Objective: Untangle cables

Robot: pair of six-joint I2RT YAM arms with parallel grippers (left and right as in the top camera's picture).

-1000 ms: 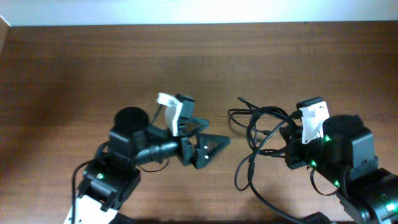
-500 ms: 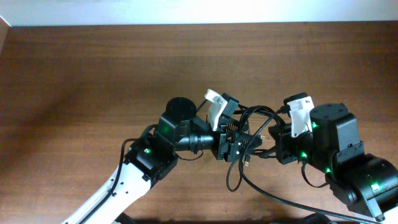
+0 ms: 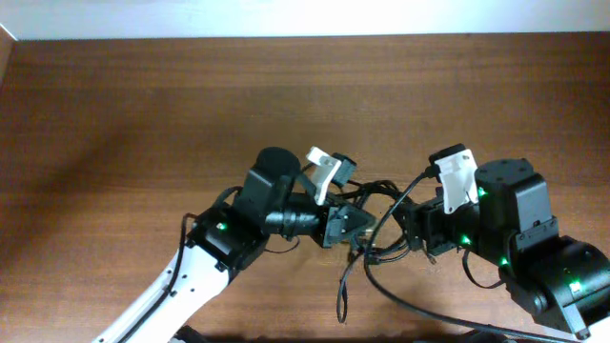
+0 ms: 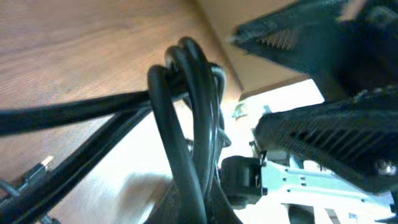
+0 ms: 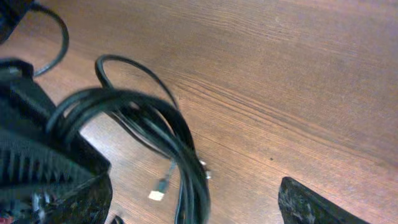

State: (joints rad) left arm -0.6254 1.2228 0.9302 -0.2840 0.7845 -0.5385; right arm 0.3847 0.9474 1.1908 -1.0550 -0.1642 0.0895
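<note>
Cables: the cables [image 3: 379, 195] sit tangled mid-desk, right between both hands. One strand trails to 6 o'clock, another sweeps off toward 5 o'clock.
Left: the left hand [image 3: 351, 227] is angled in from 8 o'clock. Its tips are pinched together on the cords, and the loop [image 4: 186, 124] runs straight down into the grip.
Right: the right hand [image 3: 412, 229] faces it from 3 o'clock with fingers [image 5: 309, 204] spread wide apart. The coil [image 5: 143, 118] hangs between those fingers.
In the way: the right hand's ribbed fingers [image 4: 329, 134] crowd the left wrist view at 3 o'clock.
Around: a brown wooden desk [image 3: 143, 114]. A small metal plug [image 5: 155, 195] shows under the coil.
</note>
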